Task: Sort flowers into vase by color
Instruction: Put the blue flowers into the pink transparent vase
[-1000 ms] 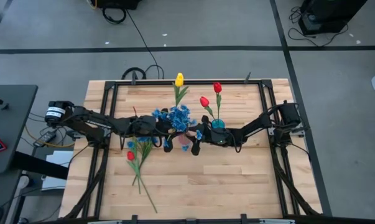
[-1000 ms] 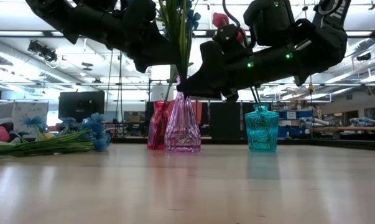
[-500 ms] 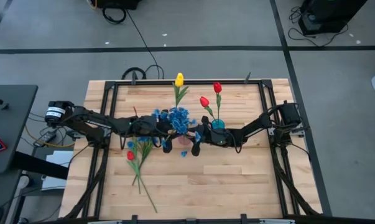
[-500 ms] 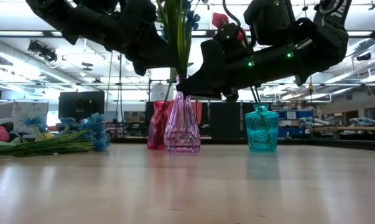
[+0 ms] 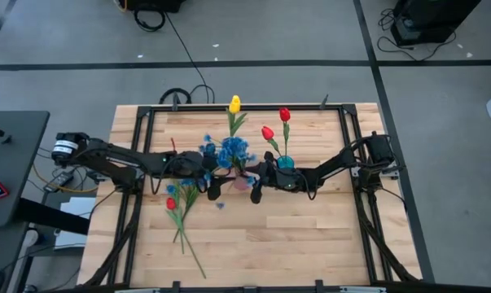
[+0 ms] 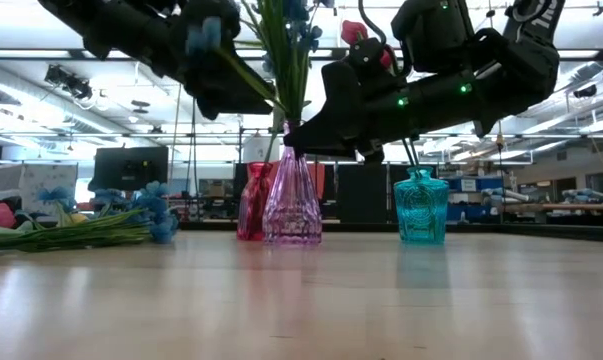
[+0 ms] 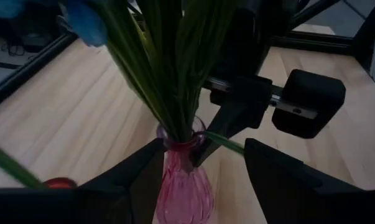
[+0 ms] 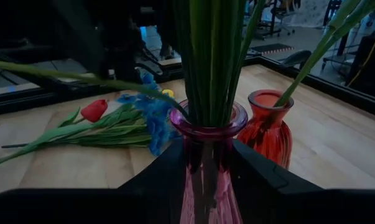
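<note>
Right now the left end effector (image 7: 199,180) has its fingers apart, one on each side of the pink vase (image 7: 182,180), and it grips nothing. The bunch of blue flowers (image 5: 229,151) stands with its stems down in that vase's neck. One stem leans out to the side instead of standing straight.

The right end effector (image 8: 207,180) is clamped on the pink vase (image 8: 207,163), holding it by the neck so it stays up.

Just behind is the red vase (image 8: 268,127) with one green stem in it, and the yellow tulip (image 5: 234,103) seems to belong to that stem. The teal vase (image 6: 421,206) stands off to the side and holds two red tulips (image 5: 275,124).

More flowers (image 5: 180,207) lie flat on the tabletop (image 5: 310,236), a red tulip and some blue ones.

To do this step well, I think the left arm should back away slowly and straight, so its fingers do not catch the leaning stem and pull it out. The right one should keep its hold until the left is well away. The tall stems could tip the small vase, so no bumps.
</note>
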Controlling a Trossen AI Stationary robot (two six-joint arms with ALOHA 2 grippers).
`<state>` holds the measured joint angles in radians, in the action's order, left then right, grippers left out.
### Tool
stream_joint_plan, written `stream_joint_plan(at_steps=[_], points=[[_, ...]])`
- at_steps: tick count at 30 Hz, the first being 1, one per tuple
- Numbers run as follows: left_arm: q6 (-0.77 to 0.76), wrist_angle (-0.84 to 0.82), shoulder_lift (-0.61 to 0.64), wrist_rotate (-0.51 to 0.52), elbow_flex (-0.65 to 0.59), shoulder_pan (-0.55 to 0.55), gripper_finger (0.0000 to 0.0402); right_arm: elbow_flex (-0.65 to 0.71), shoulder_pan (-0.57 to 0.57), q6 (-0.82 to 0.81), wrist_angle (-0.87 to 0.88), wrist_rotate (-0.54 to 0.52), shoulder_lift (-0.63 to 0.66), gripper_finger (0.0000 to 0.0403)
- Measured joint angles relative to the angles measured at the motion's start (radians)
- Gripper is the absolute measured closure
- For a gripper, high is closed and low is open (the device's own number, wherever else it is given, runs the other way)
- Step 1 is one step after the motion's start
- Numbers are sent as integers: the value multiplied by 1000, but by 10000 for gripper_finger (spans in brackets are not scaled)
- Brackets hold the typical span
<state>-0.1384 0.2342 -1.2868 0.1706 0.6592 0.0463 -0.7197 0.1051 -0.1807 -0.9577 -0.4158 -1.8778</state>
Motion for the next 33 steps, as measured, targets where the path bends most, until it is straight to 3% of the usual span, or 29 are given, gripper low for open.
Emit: stream_joint_plan(at_steps=[10,17,22,27,29,33], points=[[3,-149,90,16,1,0,179,0,0,-6,1,22,1,281],[4,-131,152,49,-14,3,179,0,0,-5,0,25,1,281],[4,124,133,65,-136,40,179,1,0,-4,-3,25,1,281],[16,518,129,194,-296,85,179,2,0,-7,-8,26,1,281],[36,697,85,238,-331,109,181,2,0,-7,-10,28,1,281],[103,857,-27,310,-326,147,194,2,0,-7,-14,28,1,280]])
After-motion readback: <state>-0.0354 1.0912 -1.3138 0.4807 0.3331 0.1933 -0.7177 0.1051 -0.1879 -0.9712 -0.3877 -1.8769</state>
